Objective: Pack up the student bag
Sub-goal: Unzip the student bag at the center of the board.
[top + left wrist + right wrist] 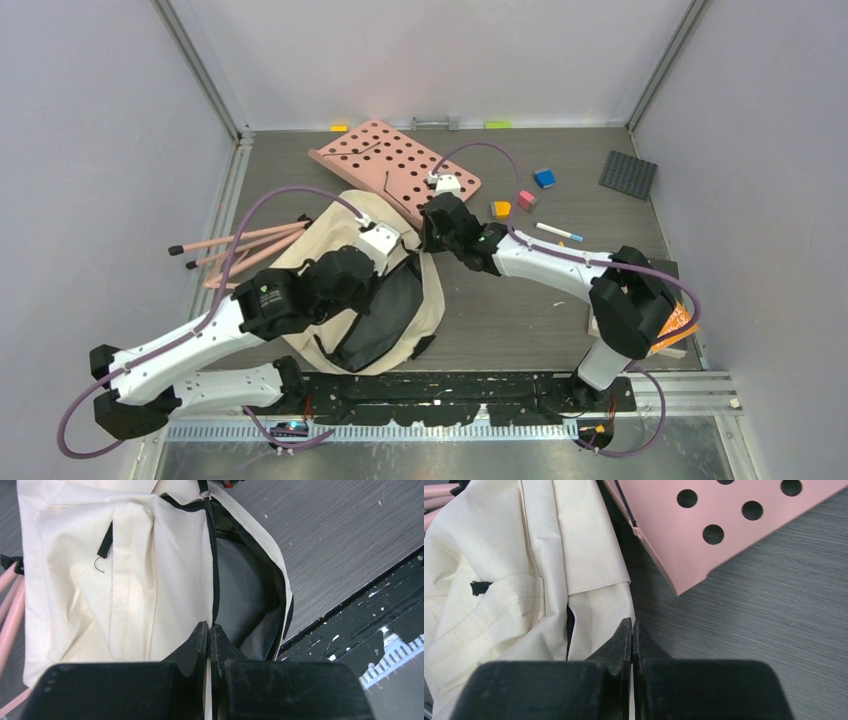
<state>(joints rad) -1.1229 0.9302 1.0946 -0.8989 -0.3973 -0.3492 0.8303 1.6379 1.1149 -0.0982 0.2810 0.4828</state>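
Observation:
The student bag (432,300), cream fabric with black zippers, lies near the front left, its mouth open on dark grey lining (240,585). My left gripper (392,243) sits over the bag's upper part. Its jaws are shut (209,627) on the cream edge beside the zipper (215,570), and a thin strip of fabric shows between the fingers. My right gripper (430,225) is at the bag's upper right rim, jaws shut (632,625) on the cream fabric (499,580) at its edge.
A pink perforated board (390,160) lies just behind the bag, close to the right gripper (704,525). Long pink sticks (240,245) lie to the left. Blue (544,178), orange (500,209) and pink (526,199) blocks, a pen (560,234) and a dark studded plate (628,174) lie at right.

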